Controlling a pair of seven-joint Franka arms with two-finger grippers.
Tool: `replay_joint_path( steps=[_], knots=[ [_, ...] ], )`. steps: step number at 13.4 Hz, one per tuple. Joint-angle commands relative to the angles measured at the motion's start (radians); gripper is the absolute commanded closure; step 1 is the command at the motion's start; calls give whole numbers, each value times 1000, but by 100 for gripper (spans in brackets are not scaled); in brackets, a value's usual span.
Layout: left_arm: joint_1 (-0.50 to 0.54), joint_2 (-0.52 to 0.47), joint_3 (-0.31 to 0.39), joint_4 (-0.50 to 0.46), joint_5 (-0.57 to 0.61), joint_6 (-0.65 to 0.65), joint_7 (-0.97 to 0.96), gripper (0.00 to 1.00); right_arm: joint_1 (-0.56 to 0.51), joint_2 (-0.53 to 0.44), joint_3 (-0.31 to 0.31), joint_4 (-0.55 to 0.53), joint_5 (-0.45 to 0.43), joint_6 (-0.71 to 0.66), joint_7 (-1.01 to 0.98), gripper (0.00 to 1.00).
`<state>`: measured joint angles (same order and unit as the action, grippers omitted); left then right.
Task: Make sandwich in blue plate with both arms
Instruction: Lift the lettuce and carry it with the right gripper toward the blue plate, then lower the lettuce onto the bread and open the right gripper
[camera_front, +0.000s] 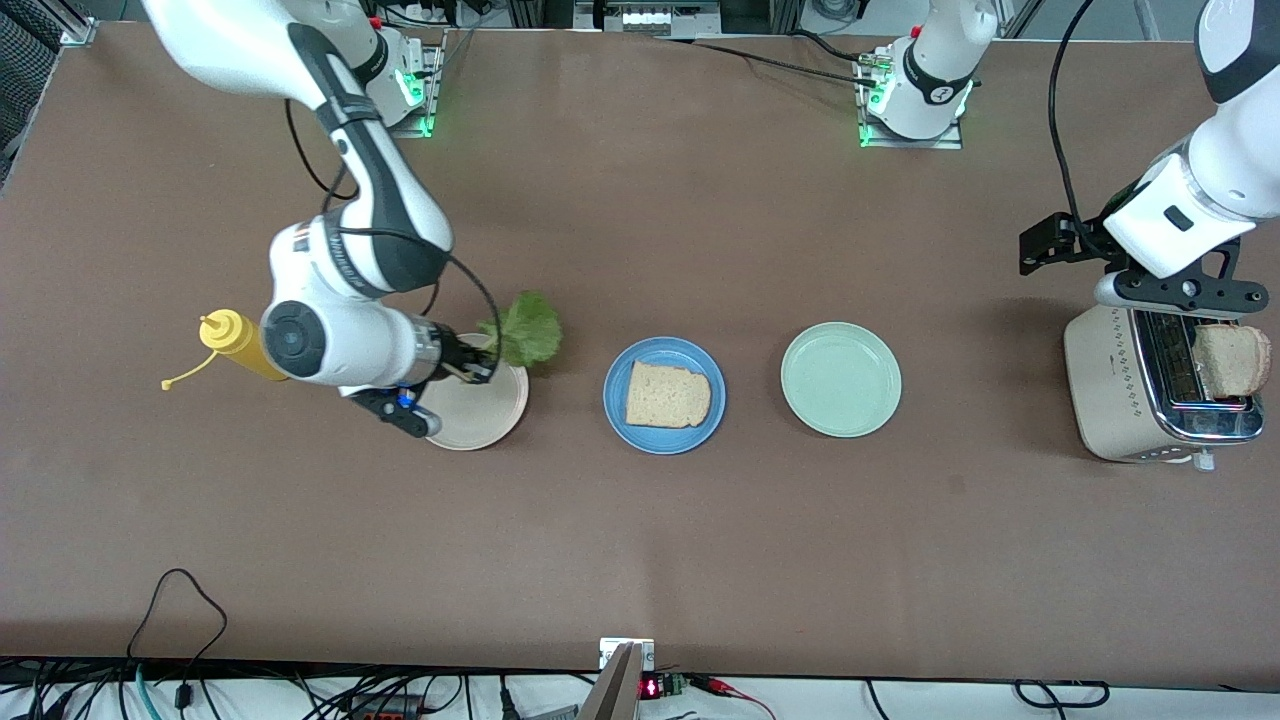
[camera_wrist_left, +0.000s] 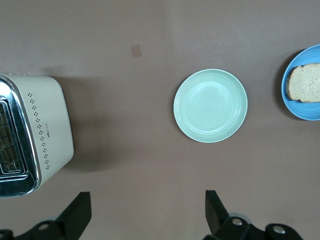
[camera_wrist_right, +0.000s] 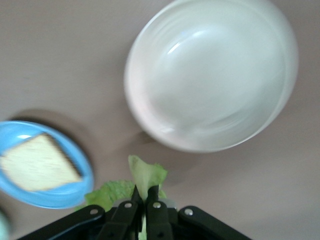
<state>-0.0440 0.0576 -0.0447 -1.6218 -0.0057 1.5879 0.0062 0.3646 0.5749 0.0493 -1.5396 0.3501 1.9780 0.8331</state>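
Centre of the front frame: blue plate (camera_front: 664, 395) carrying 1 bread slice (camera_front: 667, 395). Just beside it, toward the right arm's end of the table, the right gripper (camera_front: 478, 366) hangs over the cream plate (camera_front: 476, 408), fingers pinched together on the lettuce leaf (camera_front: 525, 329), which is lifted off the table. Mint-green plate (camera_front: 841, 379) sits right of centre. At the right edge, the left gripper (camera_wrist_left: 147, 212) hovers by the toaster (camera_front: 1110, 385), fingers spread apart; a 2nd bread slice (camera_front: 1230, 359) stands in the slot
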Motion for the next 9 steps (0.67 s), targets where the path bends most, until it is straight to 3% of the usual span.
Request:
replay_joint_path(
  steps=[1,5,9],
  knots=[
    [-5,-9,3,11,-11,-20,-8,0,91,104,-9,85,64,100,188,100],
    [-5,-7,3,11,-10,-20,-8,0,172,210,-9,166,93,251,336,100],
    [-4,-5,3,11,-11,-19,-6,0,188,270,-9,214,179,294,357,99]
  ],
)
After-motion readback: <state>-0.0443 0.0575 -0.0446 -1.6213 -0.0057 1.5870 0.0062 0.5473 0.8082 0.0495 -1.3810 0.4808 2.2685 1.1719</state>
